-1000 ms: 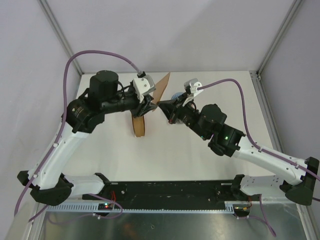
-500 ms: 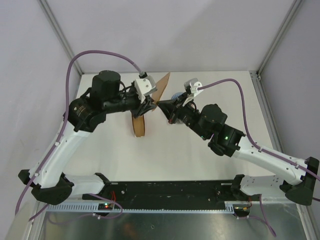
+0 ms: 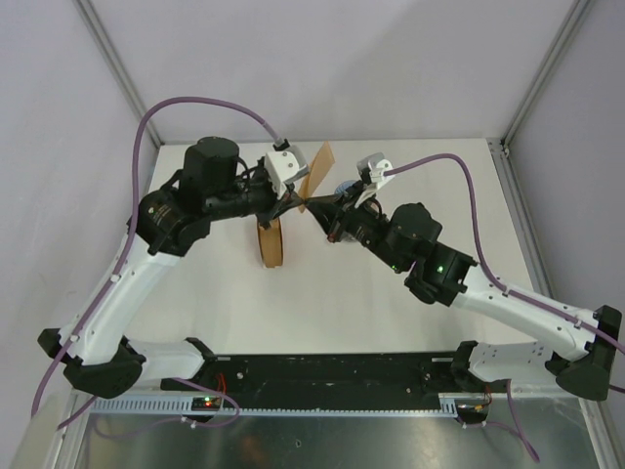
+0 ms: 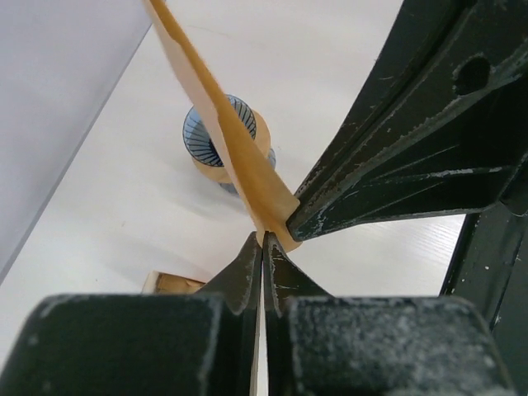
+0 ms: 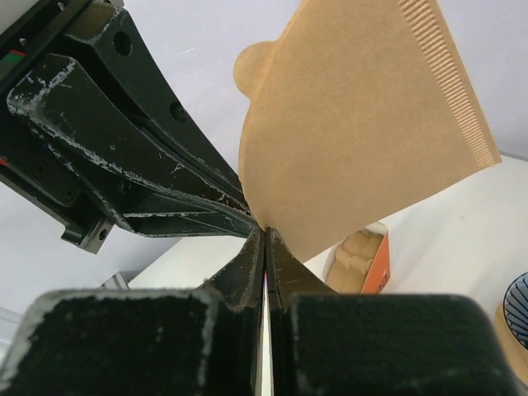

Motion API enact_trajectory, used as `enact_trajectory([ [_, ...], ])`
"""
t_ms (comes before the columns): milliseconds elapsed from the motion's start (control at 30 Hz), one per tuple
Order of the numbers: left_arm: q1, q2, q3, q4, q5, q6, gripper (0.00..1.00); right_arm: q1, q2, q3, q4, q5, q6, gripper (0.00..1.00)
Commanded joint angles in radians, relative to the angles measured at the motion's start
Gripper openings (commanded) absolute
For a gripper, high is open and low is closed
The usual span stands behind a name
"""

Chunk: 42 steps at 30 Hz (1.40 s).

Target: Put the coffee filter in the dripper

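"Left gripper (image 4: pixel 262 247) — how are its fingers seen?"

"Pressed together, with the lower corner of the coffee filter (image 5: pixel 355 124) pinched at their tips. The right gripper (image 5: pixel 265 239) is likewise closed, and the same corner is nipped between its fingers, so the two sets of tips are brought almost nose to nose."

"Where is the filter held?"

"In the air, over the far part of the table (image 3: pixel 342 313). It is stood on its corner and fanned upward, away from both grippers. From the right wrist its broad face is shown, with a crimped seam along one straight side and a small rounded tab at the top edge. From the left wrist it is seen nearly edge-on, as a thin tan strip."

"And the dripper (image 4: pixel 206 136)?"

"It is set upright on the table beyond the fingertips, below the filter and apart from it — its blue ribbed cone is seated in the wooden collar (image 4: pixel 213 175). The filter is not yet placed in it."

"What else can be made out?"

"A stack of brown filters (image 5: pixel 356 252), stood on the table just nearward of the left gripper in the top view."
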Motion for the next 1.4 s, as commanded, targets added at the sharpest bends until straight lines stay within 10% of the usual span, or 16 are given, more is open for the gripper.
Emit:
enact_trajectory([
  [0, -0.002, 0.000, 0.017, 0.023, -0.082, -0.066, 0.00, -0.007, 0.010, 0.017, 0.034, 0.037, 0.011, 0.00],
  [667, -0.002, 0.019, -0.072, 0.182, -0.506, -0.109, 0.00, -0.110, 0.153, -0.005, 0.145, 0.103, 0.101, 0.01],
  [867, -0.003, 0.030, -0.112, 0.194, -0.524, -0.086, 0.00, -0.142, 0.168, -0.024, 0.287, 0.030, 0.105, 0.29],
  [1000, -0.002, 0.035, -0.123, 0.211, -0.550, -0.059, 0.00, -0.125, 0.168, -0.031, 0.327, -0.010, 0.081, 0.67],
  [1367, -0.003, 0.035, -0.126, 0.214, -0.523, -0.074, 0.00, -0.128, 0.197, -0.055, 0.447, 0.057, 0.208, 0.84],
])
